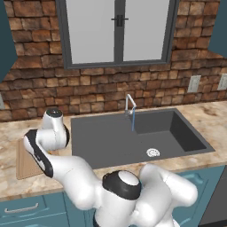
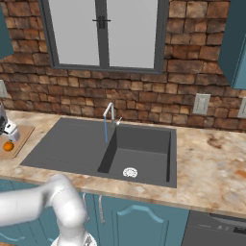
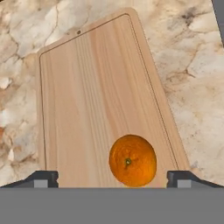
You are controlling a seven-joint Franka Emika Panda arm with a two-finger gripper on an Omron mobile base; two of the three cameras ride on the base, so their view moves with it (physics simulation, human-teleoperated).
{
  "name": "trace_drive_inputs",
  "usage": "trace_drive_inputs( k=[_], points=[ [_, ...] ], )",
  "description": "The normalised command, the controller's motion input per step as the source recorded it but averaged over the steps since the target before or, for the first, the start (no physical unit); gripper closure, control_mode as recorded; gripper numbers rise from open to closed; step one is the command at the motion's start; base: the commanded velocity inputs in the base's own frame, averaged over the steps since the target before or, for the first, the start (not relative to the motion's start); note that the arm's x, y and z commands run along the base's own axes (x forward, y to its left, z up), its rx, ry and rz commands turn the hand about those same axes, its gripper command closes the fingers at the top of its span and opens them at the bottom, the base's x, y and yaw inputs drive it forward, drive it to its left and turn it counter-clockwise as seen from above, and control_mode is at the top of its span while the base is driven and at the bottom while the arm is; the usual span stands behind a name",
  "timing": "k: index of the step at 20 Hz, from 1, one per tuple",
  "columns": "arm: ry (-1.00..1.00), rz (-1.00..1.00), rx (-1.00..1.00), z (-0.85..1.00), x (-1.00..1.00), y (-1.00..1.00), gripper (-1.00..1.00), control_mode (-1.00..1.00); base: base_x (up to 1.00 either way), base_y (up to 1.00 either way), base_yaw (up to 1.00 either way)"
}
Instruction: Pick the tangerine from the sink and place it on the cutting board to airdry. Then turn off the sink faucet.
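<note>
The tangerine (image 3: 132, 160) rests on the wooden cutting board (image 3: 87, 96), near its close end, a bright orange ball with the stem dimple facing up. My gripper (image 3: 113, 179) hangs just above it, open, its two fingertips (image 3: 43, 179) spread wide on either side without touching the fruit. From the right base view the tangerine (image 2: 8, 145) sits on the cutting board (image 2: 21, 137) at the far left, under the gripper (image 2: 7, 134). My arm hides most of the cutting board (image 1: 24, 165) in the left base view. The sink faucet (image 1: 130, 103) pours a thin blue stream into the sink (image 1: 111, 139).
A white drain disc (image 1: 153, 152) lies on the sink floor. Marbled counter (image 1: 208, 119) surrounds the basin, with a brick wall and a window behind. Wall outlets (image 2: 200, 104) sit at the right. Teal cabinets (image 2: 139, 216) run below the counter edge.
</note>
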Motion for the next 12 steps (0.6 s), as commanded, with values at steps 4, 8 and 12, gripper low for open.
trace_drive_inputs(
  k=[4, 8, 12],
  points=[
    [-0.02, 0.00, 0.00, 0.31, -0.34, -0.30, -1.00, -1.00, 0.00, 0.00, 0.00],
    [-0.04, 0.00, 0.00, 0.36, -0.42, -0.41, -1.00, -1.00, 0.00, 0.00, 0.00],
    [-0.07, 0.00, 0.00, 0.39, -0.47, -0.45, -1.00, -1.00, 0.00, 0.00, 0.00]
  ],
)
